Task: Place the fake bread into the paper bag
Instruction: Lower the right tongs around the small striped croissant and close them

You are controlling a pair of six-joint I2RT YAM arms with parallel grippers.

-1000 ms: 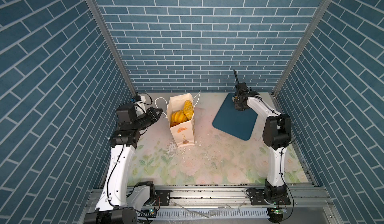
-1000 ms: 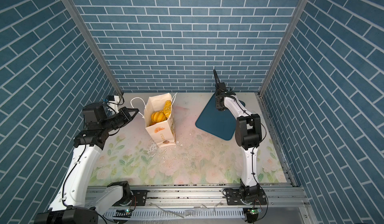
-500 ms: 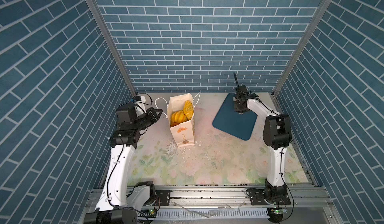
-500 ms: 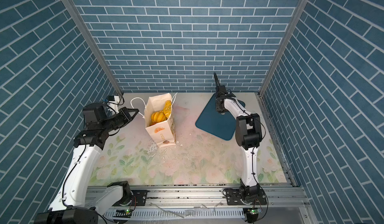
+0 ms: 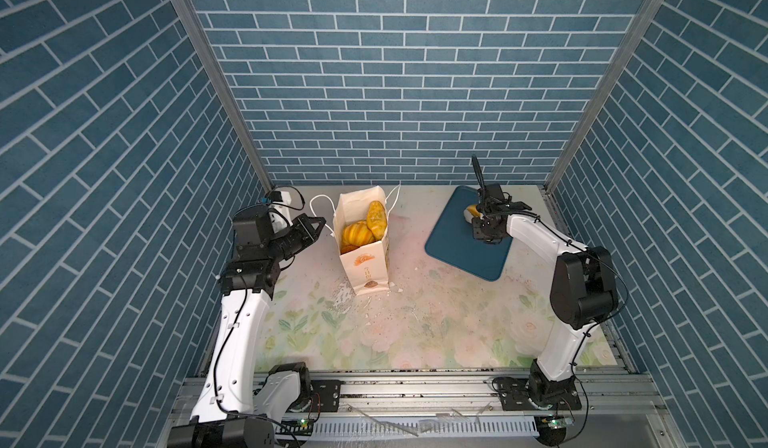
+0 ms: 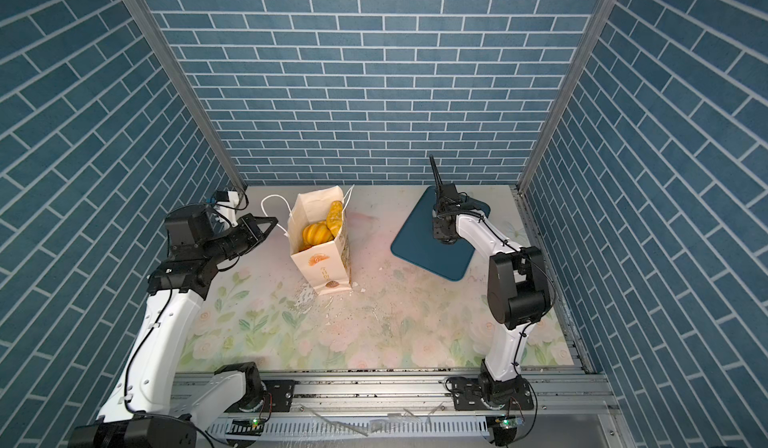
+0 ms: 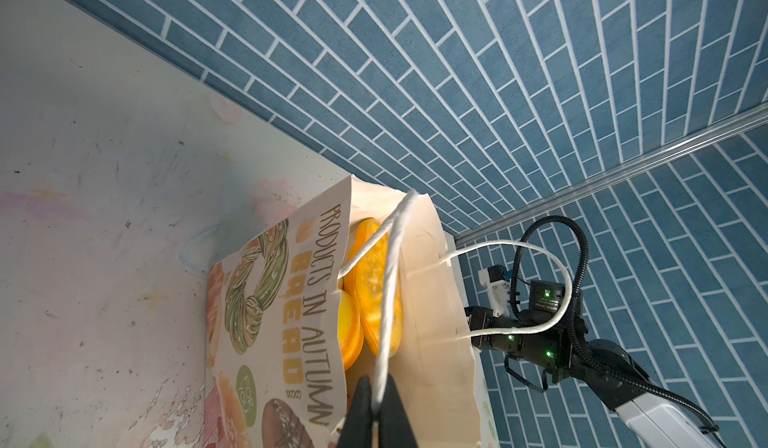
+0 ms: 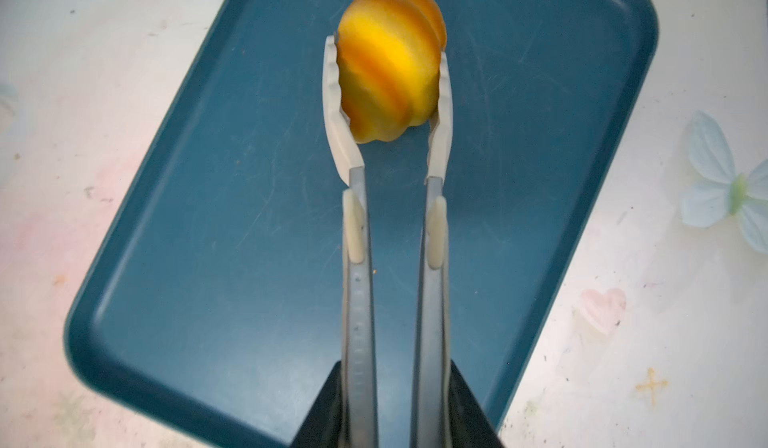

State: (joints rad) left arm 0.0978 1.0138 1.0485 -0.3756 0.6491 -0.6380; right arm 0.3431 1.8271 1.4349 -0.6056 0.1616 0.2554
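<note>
The paper bag stands upright left of centre in both top views, its mouth open. Several pieces of fake bread lie inside it. My left gripper is shut on the bag's near cord handle. My right gripper is shut on metal tongs. The tongs' tips pinch a ridged golden fake bread piece over the dark blue tray.
Apart from the held piece, the tray shows bare. Paper scraps and crumbs lie on the floral table in front of the bag. Blue brick walls close in the back and both sides; a metal rail runs along the front.
The right gripper has squeezed the tongs narrower onto the golden piece and shifted slightly over the tray. The left arm and the bag have not moved.
</note>
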